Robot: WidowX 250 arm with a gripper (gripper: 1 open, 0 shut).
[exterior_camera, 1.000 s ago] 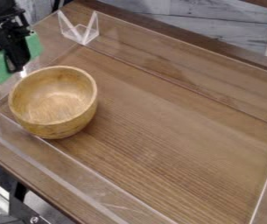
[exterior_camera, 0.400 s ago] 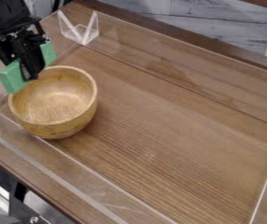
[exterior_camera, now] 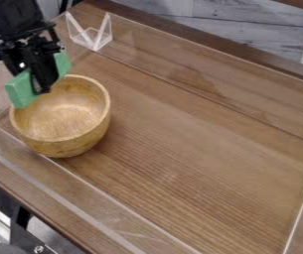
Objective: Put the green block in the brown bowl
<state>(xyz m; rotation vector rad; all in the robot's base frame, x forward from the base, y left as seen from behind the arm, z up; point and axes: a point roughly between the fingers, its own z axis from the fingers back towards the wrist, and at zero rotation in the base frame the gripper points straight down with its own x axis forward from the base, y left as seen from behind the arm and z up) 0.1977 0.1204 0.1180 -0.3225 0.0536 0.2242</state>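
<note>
Bright green rectangular block: carried to the right in the view over the last second, from beyond the bowl's left side to its upper-left rim. Its tilt is about the same; it is still seen slanting, its lower end in front of or just over the rim, its upper end reaching toward the hollow. Contact with the rim cannot be told from this view.

Black end effector: clamped on the block, its dark fingers seen across the block's middle. No release is seen.

Light-brown wooden bowl, round, thick-rimmed, visibly grained: unmoved across the frames, upright on the brown wood-grain tabletop. No block is seen resting in the hollow.

Meaning for the task: the approach is judged nearly complete, placement still to be done. A little more travel toward the bowl's middle seems called for, then lowering and opening. If let go here, the block could be caught on the rim or dropped outside it.

Clear, wire-like holder beyond the bowl: unchanged, well apart from the block.
</note>
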